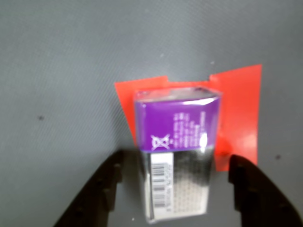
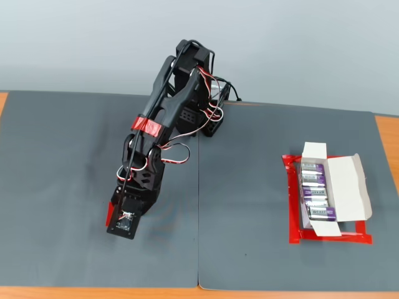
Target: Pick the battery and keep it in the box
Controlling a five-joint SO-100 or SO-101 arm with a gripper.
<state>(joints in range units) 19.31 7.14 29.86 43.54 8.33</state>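
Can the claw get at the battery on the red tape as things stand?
Probably yes: the open claw already straddles the battery, a finger on each side, with nothing between them and the pack.

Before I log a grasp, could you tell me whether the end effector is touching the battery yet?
Apart. In the wrist view the end effector straddles the battery with its jaws open, and grey mat shows between each finger and the pack's sides.

1 box (image 2: 346, 187), roughly 5 batteries (image 1: 176, 156)
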